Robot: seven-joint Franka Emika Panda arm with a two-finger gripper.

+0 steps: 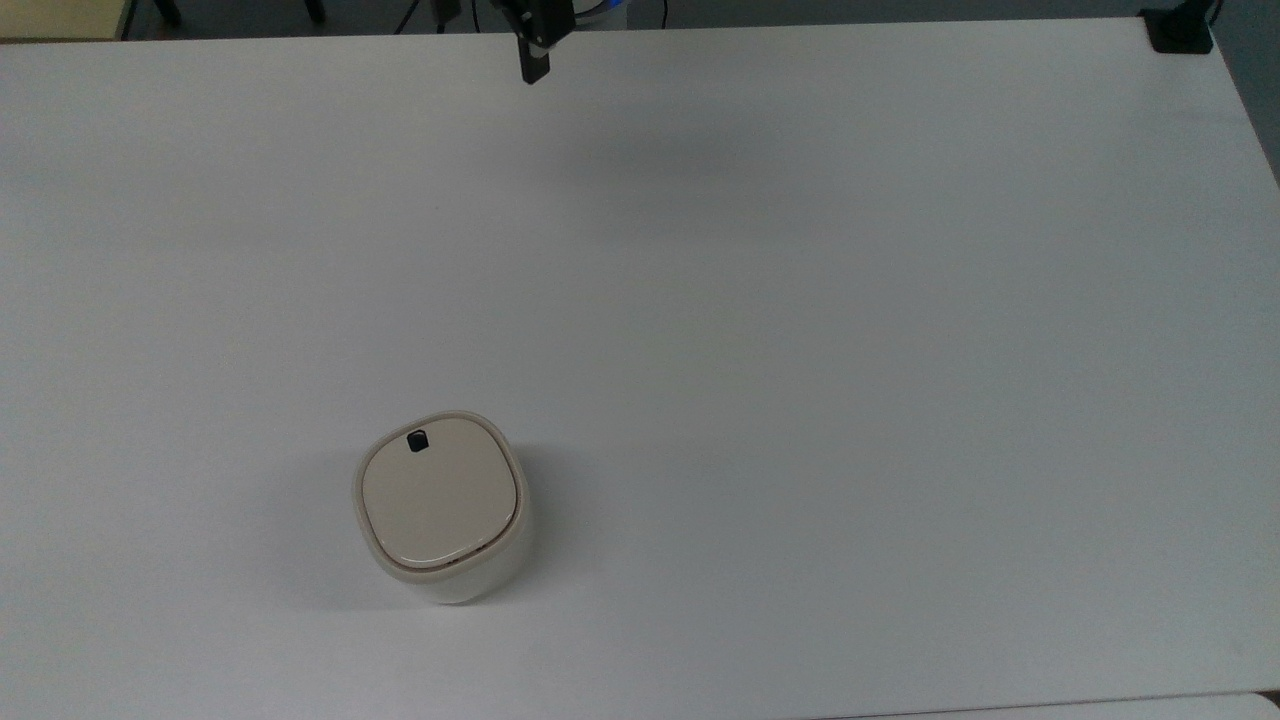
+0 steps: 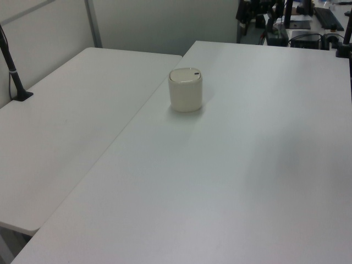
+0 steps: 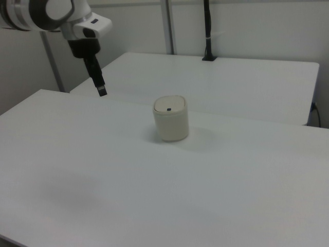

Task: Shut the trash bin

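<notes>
The trash bin [image 1: 440, 505] stands upright on the white table [image 1: 800, 300], cream-white, with its beige lid lying flat in the rim. Its small black tab [image 1: 417, 441] sits on the lid's far side in the top view. The bin also stands at mid-table in the left view [image 2: 185, 89] and in the right view [image 3: 170, 118]. My gripper [image 1: 533, 70] hangs at the table's far edge in the top view, well away from the bin, its black fingers wide apart and holding nothing. In the right view the gripper [image 3: 102, 91] points down, to the left of the bin.
A second white table [image 2: 71, 121] adjoins this one along a seam. A black pole [image 2: 14, 71] is clamped at its far side, also seen in the right view [image 3: 207, 31]. A black clamp [image 1: 1180, 30] sits at the top view's upper right corner.
</notes>
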